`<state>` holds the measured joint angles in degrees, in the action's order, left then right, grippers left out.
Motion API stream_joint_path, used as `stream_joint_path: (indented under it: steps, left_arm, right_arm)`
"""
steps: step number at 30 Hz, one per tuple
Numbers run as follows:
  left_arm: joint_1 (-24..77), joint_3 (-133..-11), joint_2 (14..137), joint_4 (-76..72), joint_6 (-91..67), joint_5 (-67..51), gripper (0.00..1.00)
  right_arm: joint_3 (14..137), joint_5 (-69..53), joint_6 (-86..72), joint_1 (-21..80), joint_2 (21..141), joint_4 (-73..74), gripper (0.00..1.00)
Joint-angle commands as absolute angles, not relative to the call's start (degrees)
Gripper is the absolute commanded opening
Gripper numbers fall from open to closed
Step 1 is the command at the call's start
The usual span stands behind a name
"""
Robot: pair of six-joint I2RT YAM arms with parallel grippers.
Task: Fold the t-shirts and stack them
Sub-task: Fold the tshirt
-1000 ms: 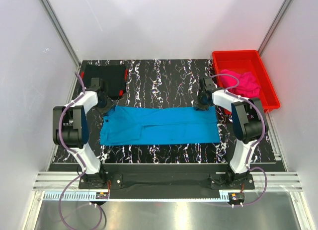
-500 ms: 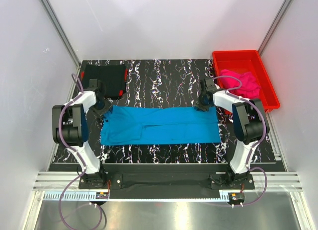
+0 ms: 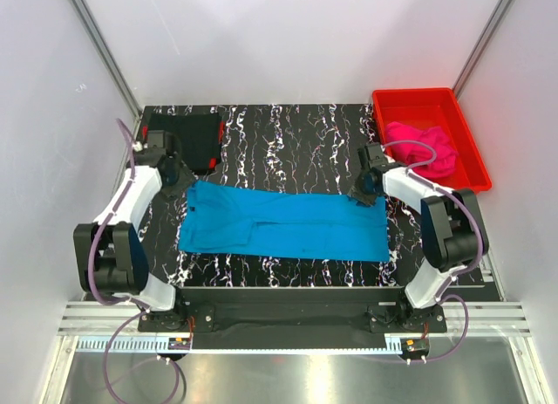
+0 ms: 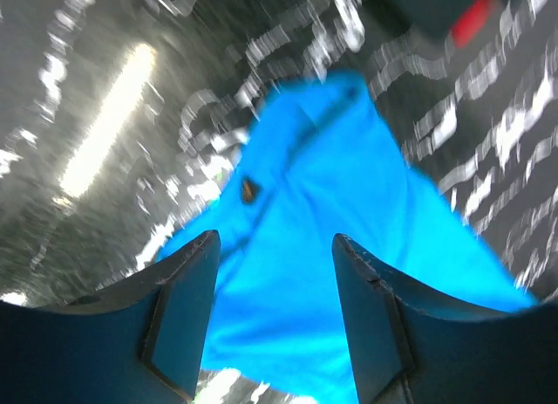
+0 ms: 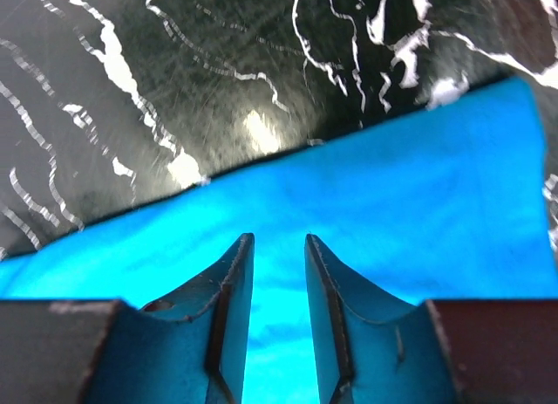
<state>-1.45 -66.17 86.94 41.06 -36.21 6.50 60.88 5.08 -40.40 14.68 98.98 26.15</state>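
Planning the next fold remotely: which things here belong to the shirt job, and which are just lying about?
Job: turquoise t-shirt, folded in half lengthwise; black t-shirt, folded, far left; pink t-shirt, crumpled in the red plastic bin.
Lying about: that red plastic bin; marbled black tabletop.

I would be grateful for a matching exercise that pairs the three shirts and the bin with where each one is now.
Things:
1. blue shirt
2. pink shirt
3. black shirt
4. red bin

Places:
A. folded, at the far left corner of the table
B. at the far right corner
C. folded in half lengthwise, across the middle
D. bunched up inside the bin

Pairs: 1-C, 2-D, 3-A, 4-B
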Motion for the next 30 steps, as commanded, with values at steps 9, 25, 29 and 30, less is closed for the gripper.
stream_joint_path:
  steps: [9,25,29,30]
  left_arm:
    - [9.93,-57.65,91.04,30.94,-37.61,-4.57,0.55]
    - [15.91,-67.85,104.5,35.51,-41.04,1.49,0.57]
    - [16.87,-67.76,104.59,33.85,-40.43,0.71,0.57]
    - [17.14,-67.94,104.5,33.14,-40.08,0.53,0.57]
  right_arm:
    - [58.36,-2.11,-36.3,14.41,83.51,25.31,0.55]
    - [56.69,1.67,-33.56,14.41,88.84,22.24,0.55]
    - [54.76,6.39,-37.34,14.41,92.27,22.23,0.47]
    - [54.49,7.29,-37.7,14.41,92.46,22.67,0.46]
